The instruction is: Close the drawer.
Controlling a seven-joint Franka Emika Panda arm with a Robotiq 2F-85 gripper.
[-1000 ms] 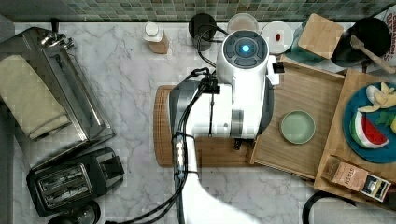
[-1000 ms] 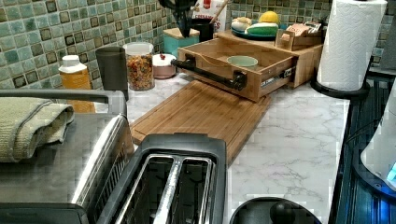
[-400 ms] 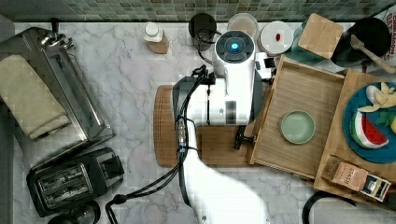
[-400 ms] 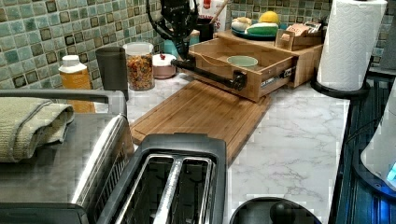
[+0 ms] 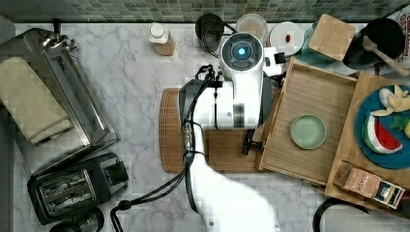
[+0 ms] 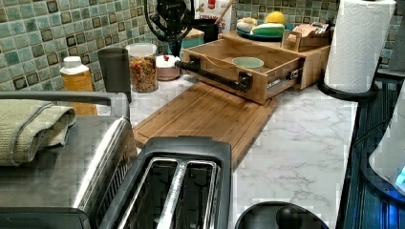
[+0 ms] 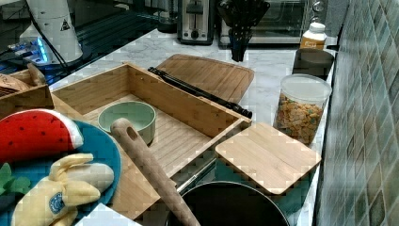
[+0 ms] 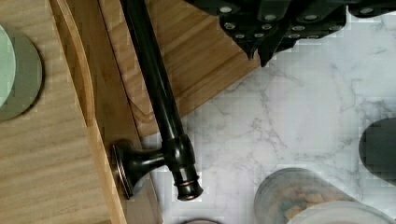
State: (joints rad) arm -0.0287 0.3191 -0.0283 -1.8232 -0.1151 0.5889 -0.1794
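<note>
Bamboo-coloured wood makes up the drawer [image 5: 309, 96], a shallow rigid box that stands pulled well out from the low wooden stand [image 5: 374, 87] carrying the blue fruit plate [image 5: 382, 159]; its front edge overlaps the cutting board [image 6: 205, 112]. It should be stiff and moderately light, and the metal runner on its side [image 6: 282, 80] suggests it slides rather than drags. A small green bowl [image 5: 308, 131] sits loose on the drawer's floor, so a sharp shove might make it skid. The best place to push looks to be the dark metal bar handle [image 8: 156, 93] across the drawer's front, or the flat front panel behind that handle; both are hard and smooth, so a square, centred contact would keep the drawer from racking.

The gripper [image 7: 242, 19] hangs above the board, just outside the handle's end nearest the cereal jar [image 6: 143, 67], holding nothing. Its fingers are nearly together, though the arm's body covers them from above. The arm also hides much of the handle in the top view.
</note>
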